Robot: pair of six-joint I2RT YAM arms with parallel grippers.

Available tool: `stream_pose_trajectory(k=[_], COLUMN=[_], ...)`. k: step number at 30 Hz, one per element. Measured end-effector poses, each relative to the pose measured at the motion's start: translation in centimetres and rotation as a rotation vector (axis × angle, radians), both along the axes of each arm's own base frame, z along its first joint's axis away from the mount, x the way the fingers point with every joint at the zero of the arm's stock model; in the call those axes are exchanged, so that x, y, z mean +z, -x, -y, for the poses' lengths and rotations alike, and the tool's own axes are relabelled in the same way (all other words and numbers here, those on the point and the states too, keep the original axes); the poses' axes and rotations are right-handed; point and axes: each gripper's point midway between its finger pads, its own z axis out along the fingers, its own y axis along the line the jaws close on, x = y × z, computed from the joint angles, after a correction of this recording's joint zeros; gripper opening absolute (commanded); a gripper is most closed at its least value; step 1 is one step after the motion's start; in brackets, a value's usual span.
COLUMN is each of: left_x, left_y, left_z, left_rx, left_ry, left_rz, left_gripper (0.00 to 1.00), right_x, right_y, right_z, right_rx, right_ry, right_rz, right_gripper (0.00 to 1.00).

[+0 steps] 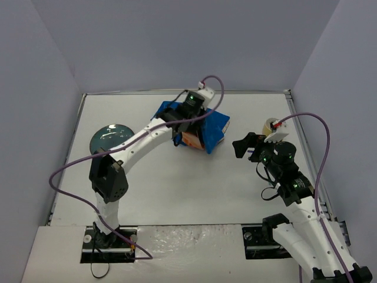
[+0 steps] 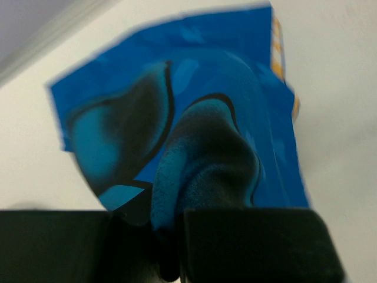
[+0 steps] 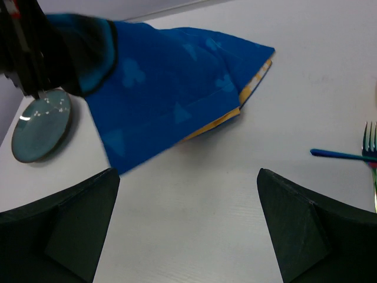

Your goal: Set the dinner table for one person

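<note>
Up off the dinner table (image 1: 177, 188), left gripper (image 1: 184, 125) closed tight on the blue placemat (image 1: 218, 125).

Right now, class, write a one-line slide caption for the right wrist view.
Open right gripper facing a part-lifted blue placemat, plate at left, fork at right.

Plain pale lavender-grey walls (image 1: 177, 41) enclose the white dinner table (image 1: 194, 188) on its left, far and right sides; the light is soft and even, with only faint shadows
</note>
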Motion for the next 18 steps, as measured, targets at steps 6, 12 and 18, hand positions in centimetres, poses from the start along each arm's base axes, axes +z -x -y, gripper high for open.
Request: stream_pose_trajectory(k=[6,12,18], left_x=[-10.2,-11.6,-9.8], left_y=[5.7,4.5,1.0], left_z=[2.9,2.8,4.3], left_rx=[-0.033,0.036,0.060], left_ry=[-0.007,0.043,0.159], left_rz=[-0.227,-0.260,-0.231], left_gripper=[0.00,0.48,0.60], right_x=[-3.9,-8.5,-12.8], right_y=[0.3,0.1,-0.8], right_z=[0.7,0.5,-0.6], right_rx=[-0.046,-0.058,-0.036], right_ry=[0.012,0.025,0.035], right_rz=[-0.089,-0.234,-0.380], right_gripper=[1.00,1.00,1.00])
